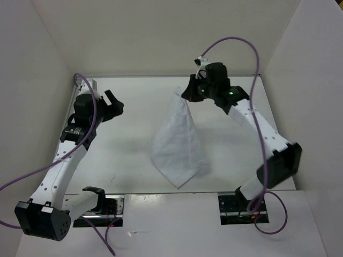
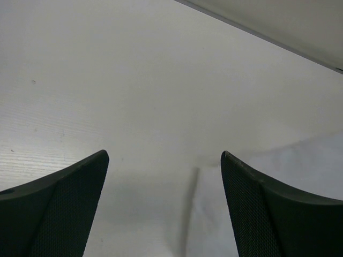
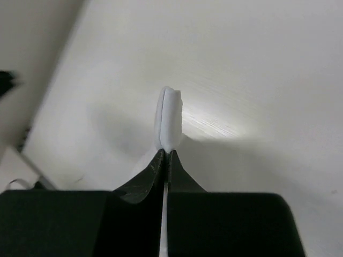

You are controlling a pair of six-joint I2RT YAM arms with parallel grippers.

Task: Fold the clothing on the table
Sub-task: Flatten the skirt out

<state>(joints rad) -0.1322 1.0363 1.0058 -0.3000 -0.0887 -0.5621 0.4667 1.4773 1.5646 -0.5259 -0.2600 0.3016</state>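
Scuffed white table (image 1: 134, 107), plain white walls (image 1: 161, 37)

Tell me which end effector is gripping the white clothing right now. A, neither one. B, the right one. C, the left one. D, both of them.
B: the right end effector is closed on a pinched bit of the clothing, while the left end effector stands open above the table, holding nothing.
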